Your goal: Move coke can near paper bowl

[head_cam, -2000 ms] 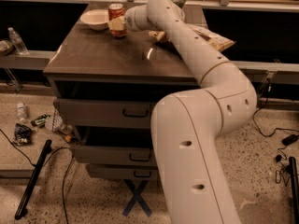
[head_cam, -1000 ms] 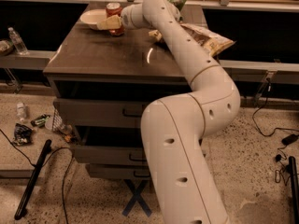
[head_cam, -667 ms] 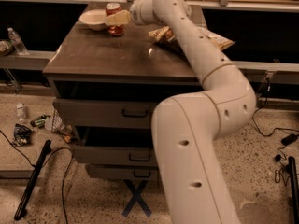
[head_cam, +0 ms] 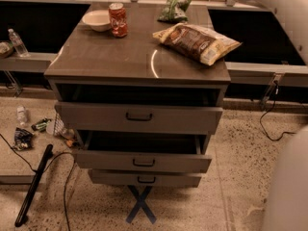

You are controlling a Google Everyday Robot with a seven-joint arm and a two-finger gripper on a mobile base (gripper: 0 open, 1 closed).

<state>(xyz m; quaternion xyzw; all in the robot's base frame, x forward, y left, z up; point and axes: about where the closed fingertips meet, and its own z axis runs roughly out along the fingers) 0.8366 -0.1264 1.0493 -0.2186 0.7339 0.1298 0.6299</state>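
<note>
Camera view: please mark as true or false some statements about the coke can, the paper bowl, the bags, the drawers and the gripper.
1. The coke can stands upright close beside the paper bowl. True.
2. The gripper holds the coke can. False: the gripper is out of view; only the arm shows at the upper right edge, away from the can.
3. The green bag lies in the paper bowl. False: it lies on the cabinet top, apart from the bowl.
4. A brown and yellow chip bag lies on the cabinet top. True.
5. All drawers are shut. False: at least one drawer is pulled out.
</note>
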